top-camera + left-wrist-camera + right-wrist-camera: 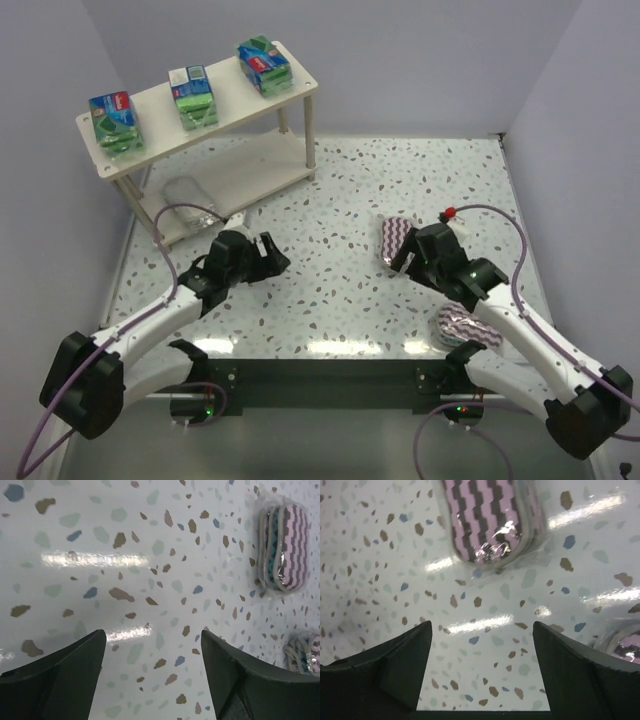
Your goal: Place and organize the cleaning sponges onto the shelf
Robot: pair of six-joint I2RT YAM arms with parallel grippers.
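Observation:
The cream shelf (232,88) stands at the back left. Three green-and-blue packs (115,120) (193,97) (264,65) sit in a row on its top tier. A silvery clear-wrapped pack (185,194) lies on the lower tier. One purple-striped oval pad (397,237) lies on the table just ahead of my right gripper (398,258), which is open and empty above the table (482,630); the pad (487,520) is beyond the fingertips. A second pad (458,324) lies beside the right forearm. My left gripper (272,252) is open and empty (152,640) over bare table.
The speckled table (340,200) is walled by grey panels at the back and both sides. The left wrist view shows both pads far off, one (282,547) and the other (305,652). The second pad (625,647) shows by my right finger.

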